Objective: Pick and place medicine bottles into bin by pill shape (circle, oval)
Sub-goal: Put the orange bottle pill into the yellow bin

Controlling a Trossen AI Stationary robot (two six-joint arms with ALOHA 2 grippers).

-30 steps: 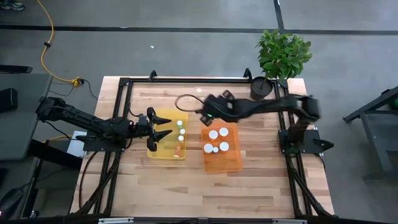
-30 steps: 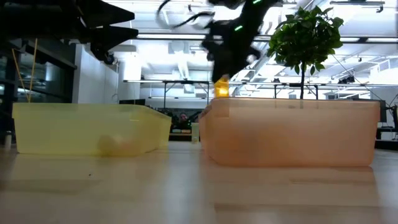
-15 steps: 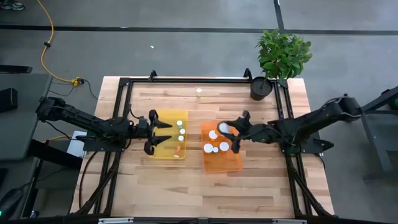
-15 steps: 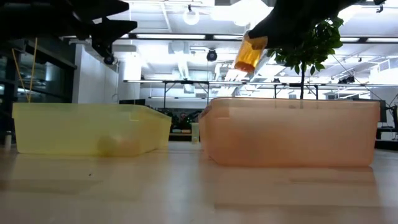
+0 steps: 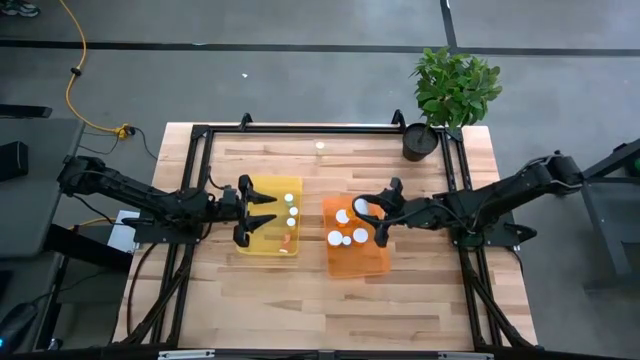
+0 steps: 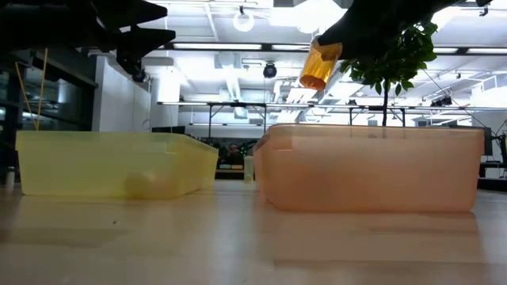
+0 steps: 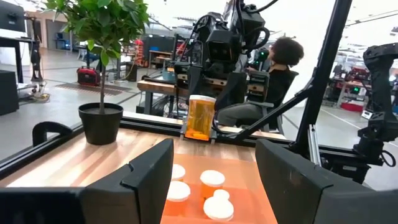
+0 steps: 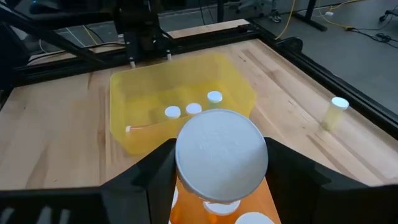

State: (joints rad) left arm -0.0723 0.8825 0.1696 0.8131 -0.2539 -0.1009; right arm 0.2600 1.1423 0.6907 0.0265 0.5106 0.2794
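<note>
My right claw [image 5: 378, 214] is clamped on one bottle [image 6: 319, 65], with a finger on each side of its orange body just under the white cap [image 8: 221, 153], and it holds the bottle in the air above the orange bin [image 5: 355, 237], tilted a little in the low view. I judge this bottle to be light and stiff: thin plastic, with a few pills that may shift inside, so a gentle squeeze is enough. The wall is smooth and round, so it can slip or turn between my fingers; I think the best place to hold is the middle of the body or just below the cap, where the rim stops it from sliding down. I would not grip the cap alone, because it may twist. It is not fragile, but if it is dropped from high it can bounce and knock over the capped bottles [image 7: 212, 180] standing in the orange bin under it. My left claw [image 5: 256, 210] hangs over the yellow bin [image 5: 268, 187], its fingers apart and holding nothing; several more bottles [image 8: 193, 109] are in that bin. One small bottle [image 8: 336, 111] stands alone on the bench [image 5: 300, 290], well apart from both bins, near the far edge.
</note>
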